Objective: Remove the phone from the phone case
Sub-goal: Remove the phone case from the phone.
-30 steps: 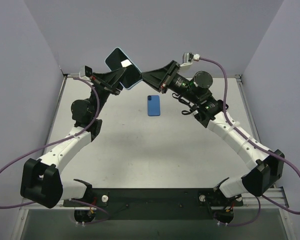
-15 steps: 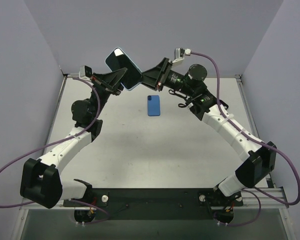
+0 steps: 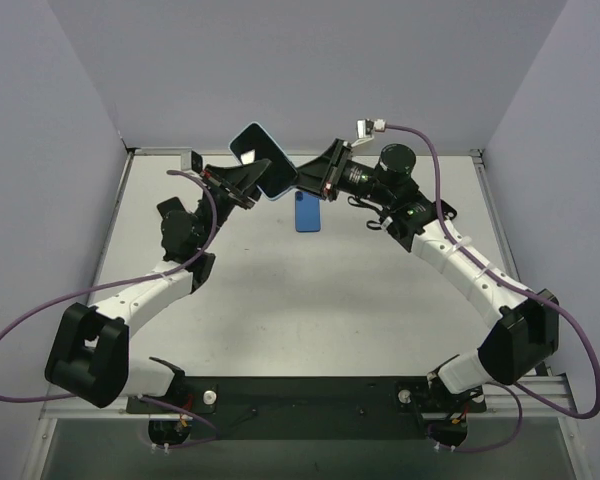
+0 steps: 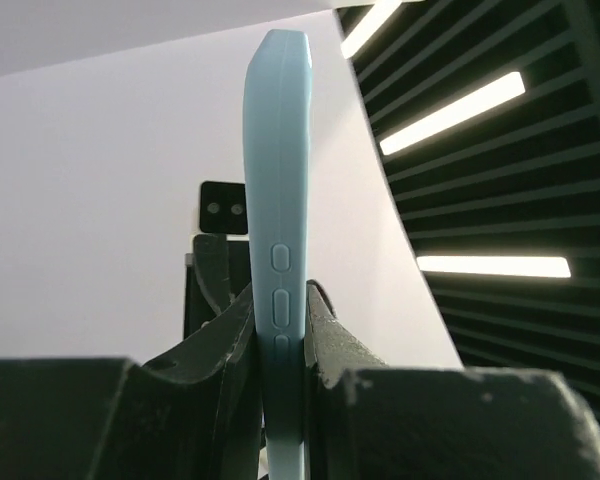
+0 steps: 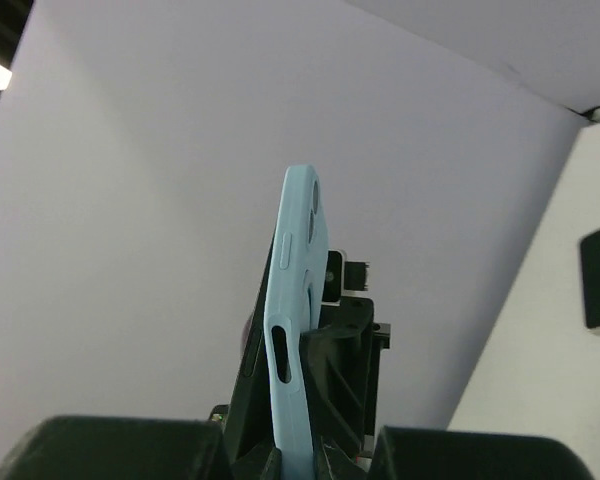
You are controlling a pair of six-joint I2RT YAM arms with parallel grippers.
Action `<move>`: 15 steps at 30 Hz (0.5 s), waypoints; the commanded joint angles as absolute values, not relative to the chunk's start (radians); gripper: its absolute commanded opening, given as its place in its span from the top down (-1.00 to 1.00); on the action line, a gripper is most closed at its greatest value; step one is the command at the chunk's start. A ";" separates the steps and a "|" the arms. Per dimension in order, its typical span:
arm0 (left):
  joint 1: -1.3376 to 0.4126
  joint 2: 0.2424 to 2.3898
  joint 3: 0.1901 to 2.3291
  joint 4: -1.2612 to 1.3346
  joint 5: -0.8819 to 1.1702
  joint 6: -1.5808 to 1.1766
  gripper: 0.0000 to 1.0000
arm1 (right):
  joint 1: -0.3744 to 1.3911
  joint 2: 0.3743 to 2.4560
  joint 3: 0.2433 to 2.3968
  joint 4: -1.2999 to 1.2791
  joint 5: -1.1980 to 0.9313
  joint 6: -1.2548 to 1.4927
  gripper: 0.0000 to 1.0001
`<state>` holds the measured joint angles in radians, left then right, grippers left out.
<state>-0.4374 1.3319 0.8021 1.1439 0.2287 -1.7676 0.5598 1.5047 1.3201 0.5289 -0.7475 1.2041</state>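
Both arms have dropped and drawn inward since the earlier frames, bringing the case (image 4: 273, 150) down until it hangs just behind the blue slab (image 3: 307, 211) that lies flat on the worktop (image 3: 280, 300).

The case is held in the air between the two arms, clear of the worktop. The left end effector (image 3: 248, 178) is pressed on its two faces from the left, and the right end effector (image 3: 305, 181) pinches its lower right end the same way. From above, its long axis runs from upper left down to lower right, so it points almost straight into the right fingers, while the left fingers meet it side-on.

The dark glossy face inside the light rim looks like the phone (image 3: 265, 160), still seated, though I cannot be sure. If so, the right arm is placed to peel the end, with the left as anchor.
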 commanded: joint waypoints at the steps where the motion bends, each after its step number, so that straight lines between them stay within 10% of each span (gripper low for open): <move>1: -0.595 1.327 0.813 1.289 0.647 -1.784 0.78 | 0.581 1.511 1.175 0.235 -0.667 1.088 1.00; 9: -0.595 1.387 0.709 1.296 0.667 -1.790 -0.37 | 0.508 1.407 1.025 0.207 -0.618 1.066 1.00; 15: -0.594 1.427 0.669 1.310 0.689 -1.793 -0.65 | 0.466 1.364 1.009 0.127 -0.569 0.997 1.00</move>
